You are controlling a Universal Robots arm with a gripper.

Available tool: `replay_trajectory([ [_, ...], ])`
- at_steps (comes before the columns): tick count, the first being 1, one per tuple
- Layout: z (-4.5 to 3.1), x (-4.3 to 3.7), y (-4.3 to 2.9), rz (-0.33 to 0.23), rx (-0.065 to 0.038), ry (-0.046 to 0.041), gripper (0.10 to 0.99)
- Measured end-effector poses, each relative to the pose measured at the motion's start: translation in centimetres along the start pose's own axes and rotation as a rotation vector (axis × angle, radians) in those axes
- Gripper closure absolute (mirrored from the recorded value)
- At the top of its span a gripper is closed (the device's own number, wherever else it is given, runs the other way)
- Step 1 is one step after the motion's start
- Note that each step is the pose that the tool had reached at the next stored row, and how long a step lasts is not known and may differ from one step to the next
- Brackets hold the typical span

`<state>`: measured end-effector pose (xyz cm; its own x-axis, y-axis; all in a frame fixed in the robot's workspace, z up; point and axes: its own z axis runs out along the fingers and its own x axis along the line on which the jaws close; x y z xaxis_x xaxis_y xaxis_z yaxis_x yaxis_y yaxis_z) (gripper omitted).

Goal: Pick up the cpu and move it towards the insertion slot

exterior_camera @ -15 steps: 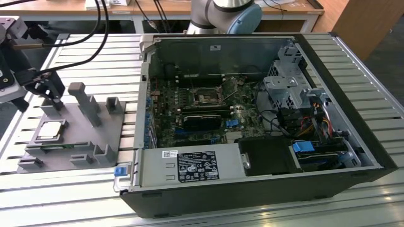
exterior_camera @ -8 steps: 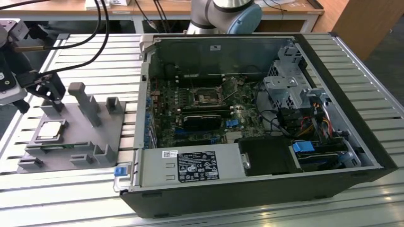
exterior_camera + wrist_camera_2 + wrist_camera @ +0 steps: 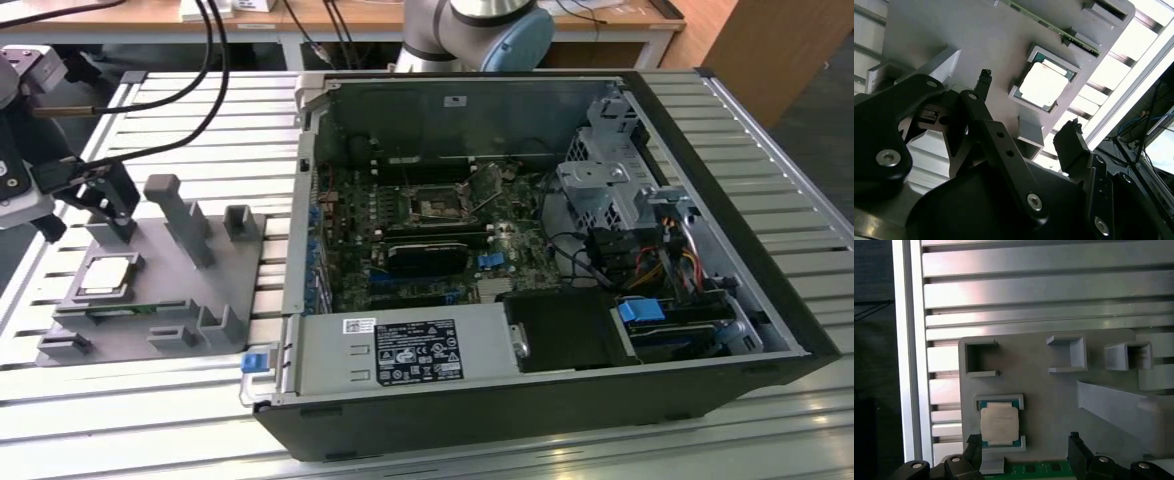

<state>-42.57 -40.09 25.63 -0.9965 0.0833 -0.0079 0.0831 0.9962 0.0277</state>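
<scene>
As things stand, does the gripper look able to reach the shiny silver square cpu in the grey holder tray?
Probably yes. The gripper, jaws open, hangs over the grey plastic holder tray; the shiny silver square cpu lies uncovered in its recess, and the tray's upright posts stand off to one side.

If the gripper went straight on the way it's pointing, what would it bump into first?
Probably the grey holder tray, right beside the cpu in its pocket. The gripper points there with open fingers, but depth is hard to judge.
</scene>
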Motion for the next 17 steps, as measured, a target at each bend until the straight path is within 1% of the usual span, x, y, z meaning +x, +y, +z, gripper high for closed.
replay_trajectory([
  [8,0.50,0.50,-0.11,0.000,0.000,-0.0001,0.310],
  [17,1.70,0.85,-0.29,0.008,0.000,-0.0003,0.310],
])
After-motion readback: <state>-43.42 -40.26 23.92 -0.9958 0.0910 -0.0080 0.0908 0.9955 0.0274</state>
